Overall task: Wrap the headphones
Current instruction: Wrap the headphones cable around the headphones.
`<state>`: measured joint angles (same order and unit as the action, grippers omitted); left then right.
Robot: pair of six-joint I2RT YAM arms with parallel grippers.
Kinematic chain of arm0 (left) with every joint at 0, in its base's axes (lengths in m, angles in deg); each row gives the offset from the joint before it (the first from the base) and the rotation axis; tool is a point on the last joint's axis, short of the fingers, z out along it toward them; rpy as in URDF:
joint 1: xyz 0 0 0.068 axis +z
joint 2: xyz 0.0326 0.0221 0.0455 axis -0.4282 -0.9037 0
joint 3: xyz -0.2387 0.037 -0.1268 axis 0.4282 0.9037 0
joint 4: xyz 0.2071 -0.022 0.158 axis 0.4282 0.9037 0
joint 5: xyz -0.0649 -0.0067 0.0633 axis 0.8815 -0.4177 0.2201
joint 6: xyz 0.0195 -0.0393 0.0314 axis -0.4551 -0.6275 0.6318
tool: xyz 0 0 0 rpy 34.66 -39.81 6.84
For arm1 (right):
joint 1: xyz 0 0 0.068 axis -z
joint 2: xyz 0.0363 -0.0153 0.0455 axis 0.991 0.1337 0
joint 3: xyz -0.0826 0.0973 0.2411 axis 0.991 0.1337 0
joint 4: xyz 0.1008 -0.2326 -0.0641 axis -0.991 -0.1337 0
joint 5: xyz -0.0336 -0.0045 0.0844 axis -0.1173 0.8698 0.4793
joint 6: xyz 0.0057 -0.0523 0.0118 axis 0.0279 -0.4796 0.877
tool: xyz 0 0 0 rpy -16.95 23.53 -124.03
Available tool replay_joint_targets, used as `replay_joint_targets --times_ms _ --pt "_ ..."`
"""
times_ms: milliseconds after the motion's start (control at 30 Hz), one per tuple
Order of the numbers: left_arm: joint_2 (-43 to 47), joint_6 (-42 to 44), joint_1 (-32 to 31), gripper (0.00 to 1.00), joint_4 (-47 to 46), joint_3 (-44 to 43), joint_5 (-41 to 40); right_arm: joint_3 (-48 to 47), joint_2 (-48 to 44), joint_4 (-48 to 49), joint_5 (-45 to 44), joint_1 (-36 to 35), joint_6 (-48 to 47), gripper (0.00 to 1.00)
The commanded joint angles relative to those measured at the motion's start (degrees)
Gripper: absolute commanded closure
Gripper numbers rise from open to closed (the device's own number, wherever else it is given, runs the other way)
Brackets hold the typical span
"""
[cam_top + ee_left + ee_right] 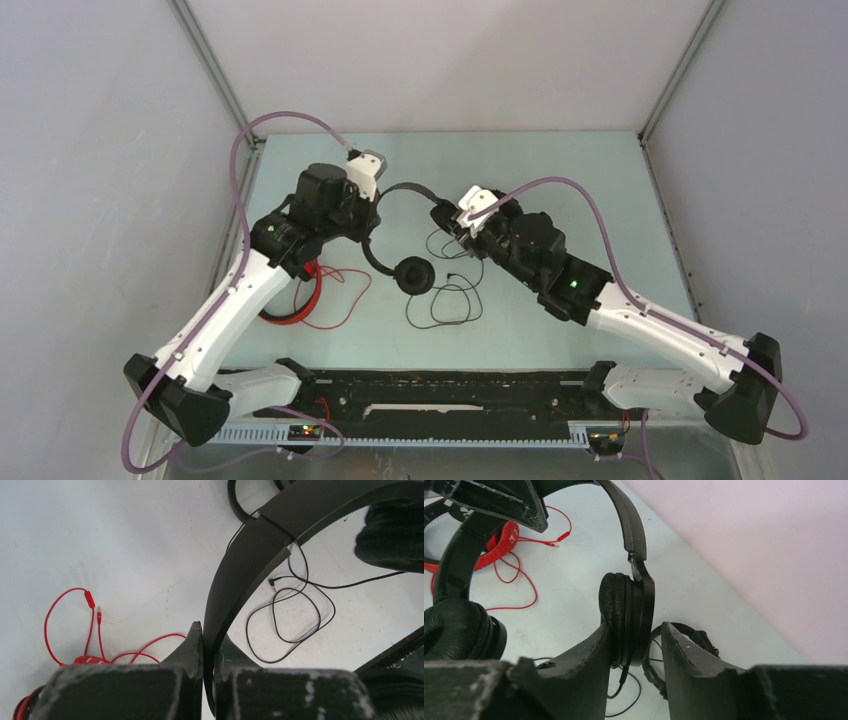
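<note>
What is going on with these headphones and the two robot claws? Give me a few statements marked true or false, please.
1. The left gripper is clamped on the headband of the black headphones. True.
2. The right gripper holds the red headphones in the air. False: they lie on the table near the left arm, and nothing grips them.
3. The right gripper's fingers stand on either side of a black ear cup. True.
4. The black cable is wound tightly round the headband. False: it lies in loose loops on the table.
</note>
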<state>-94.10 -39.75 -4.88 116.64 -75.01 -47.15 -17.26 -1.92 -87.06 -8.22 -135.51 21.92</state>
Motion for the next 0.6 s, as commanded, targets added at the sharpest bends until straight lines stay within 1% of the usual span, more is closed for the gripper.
replay_joint_targets --times_ms 0,33,133,200,267,300,333,400,567 --pt "0.3 -3.3 -0.4 1.00 0.0 -4.1 0.1 -0.2 -5.1 -6.9 0.8 0.6 -2.9 0.50" --pt "0.1 -3.8 -0.5 1.00 0.0 -4.3 -0.1 -0.2 -6.3 -8.3 3.4 0.4 -3.1 0.42" --pt "-0.7 -4.4 -0.5 1.00 0.4 -5.5 -0.1 -0.2 -9.1 -10.4 8.8 -1.0 -4.7 0.29" --pt "-1.2 -4.9 -0.5 1.00 0.8 -5.9 -0.3 -0.2 -9.8 -11.2 12.5 -3.1 -7.8 0.23" --pt "-1.7 -5.6 -0.5 1.00 1.4 -6.5 -1.1 -0.2 -9.3 -12.4 14.5 -6.5 -14.1 0.22" --pt "-1.8 -5.7 -0.5 1.00 1.7 -6.6 -1.4 -0.2 -8.9 -13.0 14.3 -8.7 -17.7 0.21" --pt "-1.8 -5.7 -0.5 1.00 2.0 -6.6 -1.8 -0.2 -8.2 -13.4 12.3 -11.0 -20.8 0.21" --pt "-1.9 -5.7 -0.5 1.00 2.5 -6.9 -2.3 -0.2 -6.6 -12.5 4.9 -15.7 -25.8 0.19" --pt "-2.3 -5.4 -0.5 1.00 3.5 -7.9 -2.3 -0.3 -2.7 -8.6 -2.1 -22.7 -32.7 0.16"
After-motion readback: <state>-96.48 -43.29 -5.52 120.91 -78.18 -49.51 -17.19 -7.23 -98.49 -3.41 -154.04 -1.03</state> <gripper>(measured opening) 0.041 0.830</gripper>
